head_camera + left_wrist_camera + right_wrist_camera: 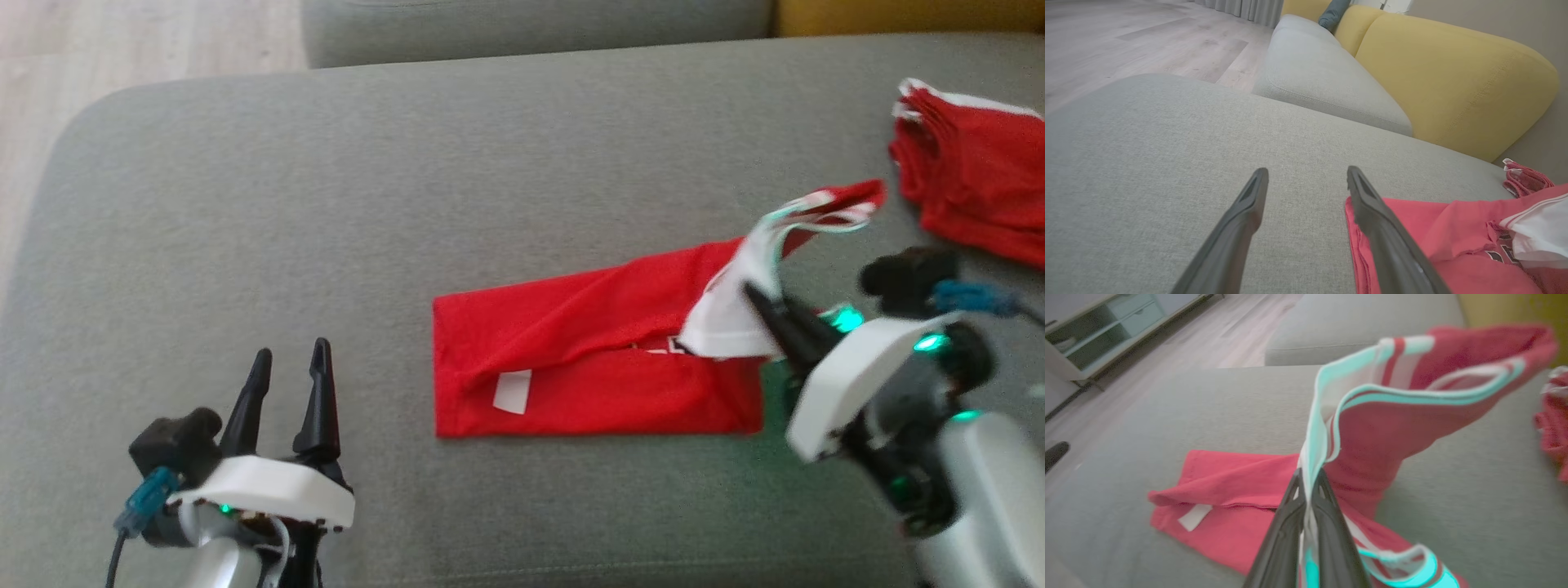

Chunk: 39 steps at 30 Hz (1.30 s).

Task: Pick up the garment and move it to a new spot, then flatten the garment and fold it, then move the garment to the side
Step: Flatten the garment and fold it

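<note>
While the right gripper (pixel 755 296) pinches its fingers tight on the white-trimmed end of the red garment (pixel 588 359), that end stands raised off the grey cushion (pixel 326 188), curling toward the far right. The rest of the garment lies folded flat, centre-right on the cushion, with a white tag (pixel 512 390) near its left end. Over at the near left, the left gripper (pixel 291 353) has its fingers spread apart, holding nothing. Another red pile (pixel 980 171) sits at the far right.
</note>
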{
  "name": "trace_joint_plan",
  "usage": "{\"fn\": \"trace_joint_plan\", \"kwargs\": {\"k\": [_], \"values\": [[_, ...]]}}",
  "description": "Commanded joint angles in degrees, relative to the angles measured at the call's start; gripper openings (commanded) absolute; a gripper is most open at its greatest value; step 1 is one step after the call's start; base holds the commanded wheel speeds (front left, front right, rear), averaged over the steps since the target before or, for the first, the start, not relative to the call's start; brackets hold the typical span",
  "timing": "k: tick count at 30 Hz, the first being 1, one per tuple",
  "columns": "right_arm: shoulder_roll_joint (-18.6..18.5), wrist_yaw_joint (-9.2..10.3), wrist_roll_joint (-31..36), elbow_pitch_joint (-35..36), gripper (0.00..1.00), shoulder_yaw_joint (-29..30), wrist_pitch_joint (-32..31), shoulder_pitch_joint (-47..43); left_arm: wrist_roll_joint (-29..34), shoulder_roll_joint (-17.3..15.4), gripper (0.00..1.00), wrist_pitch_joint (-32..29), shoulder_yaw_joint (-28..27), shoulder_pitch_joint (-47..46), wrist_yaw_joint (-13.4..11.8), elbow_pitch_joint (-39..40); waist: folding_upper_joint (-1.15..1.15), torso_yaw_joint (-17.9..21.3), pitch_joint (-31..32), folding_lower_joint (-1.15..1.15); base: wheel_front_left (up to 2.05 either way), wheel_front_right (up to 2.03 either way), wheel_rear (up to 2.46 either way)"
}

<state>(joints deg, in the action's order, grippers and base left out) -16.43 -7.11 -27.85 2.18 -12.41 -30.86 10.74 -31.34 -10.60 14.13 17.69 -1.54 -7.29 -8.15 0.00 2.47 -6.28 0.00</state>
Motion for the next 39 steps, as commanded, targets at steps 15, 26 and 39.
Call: {"fn": "trace_joint_plan", "kwargs": {"k": [15, 26, 39], "values": [[12.75, -0.37, -5.72, -9.84, 0.00, -14.48, 5.78, 6.31, 0.49, 0.42, 1.00, 0.51, -1.02, -2.98, 0.92, 0.44, 0.00, -8.34, -1.06, 0.00, 0.00, 0.00, 0.00], [13.53, -0.37, -11.08, -22.91, 1.00, -20.78, 13.82, 12.64, 0.67, 1.28, 1.00, 0.66, -0.60, -4.00, 1.47, -0.87, 0.00, -10.39, -1.78, 0.00, 0.00, 0.00, 0.00], [13.55, -0.37, -15.43, -19.75, 1.00, -23.52, 23.89, 15.22, 0.92, 1.35, 1.00, 0.78, -1.27, -3.42, 1.49, -1.00, 0.00, -7.17, -1.08, 0.00, 0.00, 0.00, 0.00]]}}
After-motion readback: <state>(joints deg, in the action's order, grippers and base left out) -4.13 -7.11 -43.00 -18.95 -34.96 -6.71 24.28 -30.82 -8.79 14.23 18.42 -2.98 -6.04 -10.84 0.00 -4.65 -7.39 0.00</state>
